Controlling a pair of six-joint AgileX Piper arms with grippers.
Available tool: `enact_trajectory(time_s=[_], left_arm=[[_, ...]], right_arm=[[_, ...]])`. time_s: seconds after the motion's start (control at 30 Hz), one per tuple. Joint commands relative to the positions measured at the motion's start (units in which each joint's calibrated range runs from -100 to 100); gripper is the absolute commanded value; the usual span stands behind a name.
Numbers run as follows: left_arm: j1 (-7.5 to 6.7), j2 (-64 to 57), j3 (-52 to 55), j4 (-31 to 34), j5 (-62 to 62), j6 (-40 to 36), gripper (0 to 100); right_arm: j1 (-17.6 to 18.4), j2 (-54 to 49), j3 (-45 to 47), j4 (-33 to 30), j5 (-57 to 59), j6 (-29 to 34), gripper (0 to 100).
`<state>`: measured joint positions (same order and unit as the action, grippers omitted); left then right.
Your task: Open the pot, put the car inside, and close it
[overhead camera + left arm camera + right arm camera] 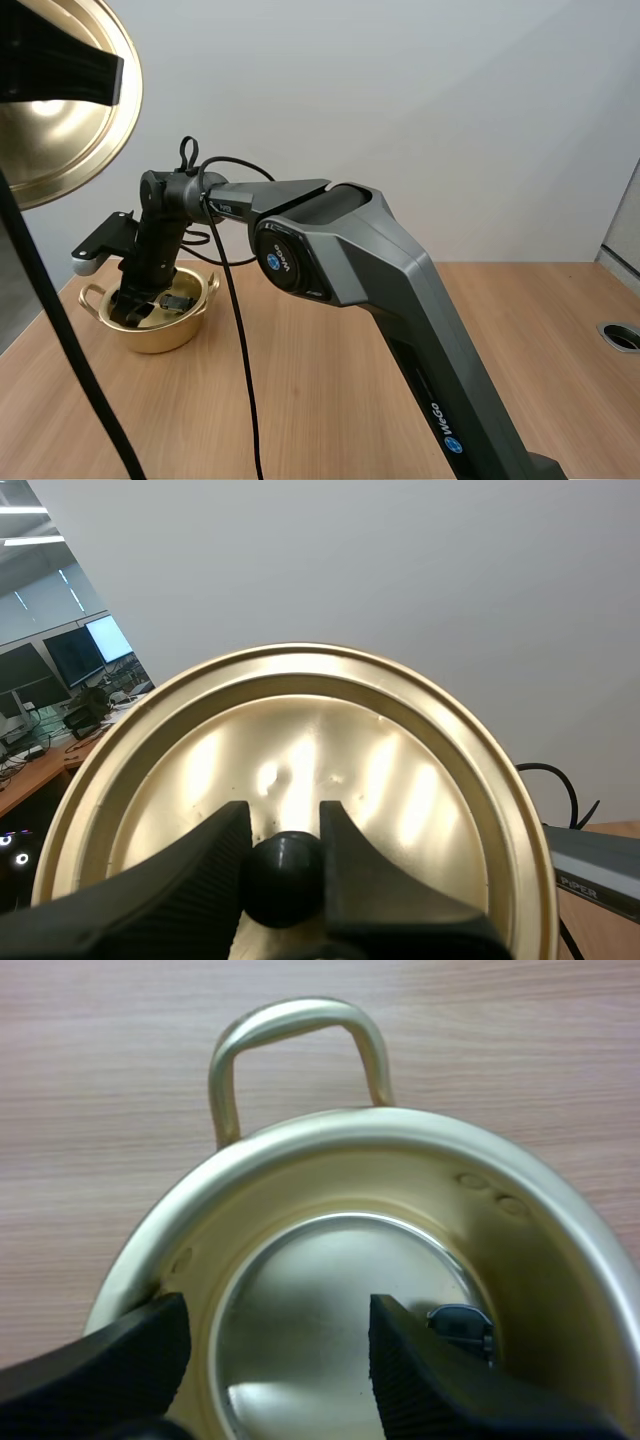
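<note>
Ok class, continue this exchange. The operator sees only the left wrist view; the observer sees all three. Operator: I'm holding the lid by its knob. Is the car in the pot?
Observer: Yes, the car lies on the pot's floor.
Operator: Is the right gripper holding it?
Observer: No. It is open, with the car off to one side of it.
Operator: Can I put the lid on?
Observer: Not yet; the right gripper is down inside the pot.

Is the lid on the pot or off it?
Off. The left gripper holds the lid up by its black knob, and the pot sits open on the table with the right gripper inside.
</note>
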<state>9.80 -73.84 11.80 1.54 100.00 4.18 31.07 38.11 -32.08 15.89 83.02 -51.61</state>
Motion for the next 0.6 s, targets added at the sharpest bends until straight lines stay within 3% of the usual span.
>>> enact_trajectory(time_s=[0.0,0.17,0.23,0.33,0.57], left_arm=[[0.01,-0.02,0.0,-0.08,0.0,0.01,0],[0.01,-0.02,0.0,-0.08,0.0,0.01,0],[0.01,-0.02,0.0,-0.08,0.0,0.01,0],[0.01,-0.02,0.0,-0.08,0.0,0.01,0],[0.01,-0.02,0.0,0.51,0.0,0.01,0]], right_arm=[[-0.01,-0.01,0.0,-3.62,-6.37,0.4,88],[-0.01,-1.74,-0.09,-11.42,-9.96,4.72,88],[-0.01,-2.83,-0.16,-12.29,-11.18,6.21,89],[-0.01,-4.98,-0.59,-12.13,-12.45,9.95,100],[-0.16,-9.92,-0.79,-14.9,-12.25,12.35,100]])
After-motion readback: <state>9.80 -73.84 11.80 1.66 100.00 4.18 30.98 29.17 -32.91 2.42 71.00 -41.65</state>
